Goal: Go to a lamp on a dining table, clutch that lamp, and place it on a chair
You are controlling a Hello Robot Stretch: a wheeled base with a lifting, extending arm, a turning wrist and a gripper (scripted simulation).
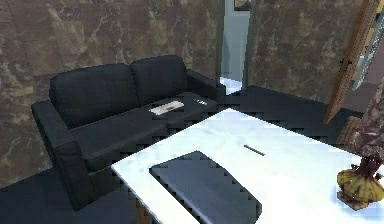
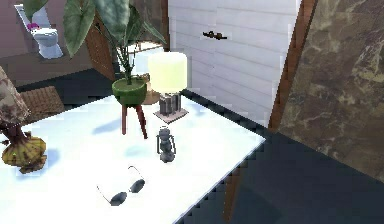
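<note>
**A:** Where's the lamp?

**B:** The lamp (image 2: 168,75) is upright on the table (image 2: 215,150). A plant (image 2: 130,90) on a stand is just beside the lamp, on the arm side view's left. A lantern (image 2: 166,144) stands in front of the lamp.

**A:** What could go wrong?

**B:** I think a reach for the lamp could clip the lantern or topple the plant. The tall lamp might also tip.

**A:** And the gripper?

**B:** I cannot tell its state.

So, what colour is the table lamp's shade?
Pale cream-yellow; the lamp shade shows best in the arm side view.
</note>
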